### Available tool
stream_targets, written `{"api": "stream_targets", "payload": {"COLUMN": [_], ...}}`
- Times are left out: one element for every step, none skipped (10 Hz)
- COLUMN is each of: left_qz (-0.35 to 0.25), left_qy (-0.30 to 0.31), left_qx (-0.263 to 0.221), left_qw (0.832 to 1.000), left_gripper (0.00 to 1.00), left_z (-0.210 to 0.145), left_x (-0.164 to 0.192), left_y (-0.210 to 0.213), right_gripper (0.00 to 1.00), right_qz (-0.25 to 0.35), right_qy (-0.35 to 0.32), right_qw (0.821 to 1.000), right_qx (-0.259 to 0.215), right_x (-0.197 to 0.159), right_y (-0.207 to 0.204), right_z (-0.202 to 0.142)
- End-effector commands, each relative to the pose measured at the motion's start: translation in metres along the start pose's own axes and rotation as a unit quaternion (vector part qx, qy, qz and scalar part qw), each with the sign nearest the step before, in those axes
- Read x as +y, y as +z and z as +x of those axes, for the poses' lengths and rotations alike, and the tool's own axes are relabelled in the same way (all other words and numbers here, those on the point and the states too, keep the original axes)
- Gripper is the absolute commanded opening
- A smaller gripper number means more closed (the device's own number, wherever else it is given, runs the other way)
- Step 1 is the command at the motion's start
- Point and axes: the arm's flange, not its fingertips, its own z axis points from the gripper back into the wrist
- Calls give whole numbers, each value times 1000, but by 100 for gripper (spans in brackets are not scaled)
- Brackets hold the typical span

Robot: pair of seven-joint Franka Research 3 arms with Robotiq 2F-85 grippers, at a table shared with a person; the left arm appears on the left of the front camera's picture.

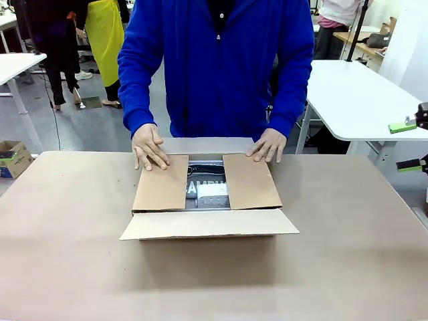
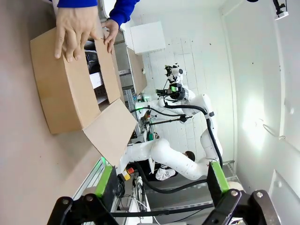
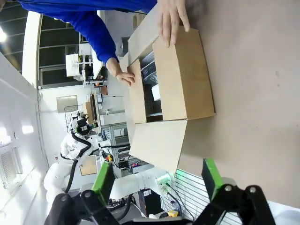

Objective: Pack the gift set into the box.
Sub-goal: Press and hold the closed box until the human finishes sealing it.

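Broadly, the table (image 1: 67, 254) spreads out ahead of both my end effectors, and a person (image 1: 214, 60) in a blue top stands at its far side, facing me. The box (image 2: 61, 93) sits on the table well ahead of my left end effector (image 2: 161, 177) and my right end effector (image 3: 157, 174), out between the two, and neither touches it. Its near flap (image 1: 208, 224) is folded outward toward me, while the two side flaps (image 1: 160, 184) are folded in over the top, leaving a gap between them. One hand (image 1: 150, 147) of the person lies flat on the far corner of one side flap, and the other hand (image 1: 267, 145) rests at the far corner of the opposite one. Both my end effectors hang back from the box with their green-padded fingers spread wide and nothing between them. Inside the box, through the gap, lies the gift set (image 1: 204, 200): a grey pouch (image 1: 195, 188) with part of its lettering showing, and on it a small white box (image 1: 214, 190).
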Motion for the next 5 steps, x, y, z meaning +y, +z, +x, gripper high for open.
{"api": "stream_targets", "payload": {"left_qz": [4,4,4,4,4], "left_qy": [-6,-6,-6,-6,-6], "left_qx": [0,0,0,0,0], "left_qw": [1000,1000,1000,1000,1000], "left_gripper": [100,100,100,100,100], "left_z": [-3,-3,-3,-3,-3], "left_x": [0,0,0,0,0], "left_y": [-1,-1,-1,-1,-1], "right_gripper": [100,100,100,100,100], "right_qz": [11,11,11,11,11], "right_qy": [5,5,5,5,5], "right_qw": [1000,1000,1000,1000,1000], "right_qx": [-4,-4,-4,-4,-4], "right_x": [1,1,1,1,1], "right_y": [-1,-1,-1,-1,-1], "right_z": [1,1,1,1,1]}}
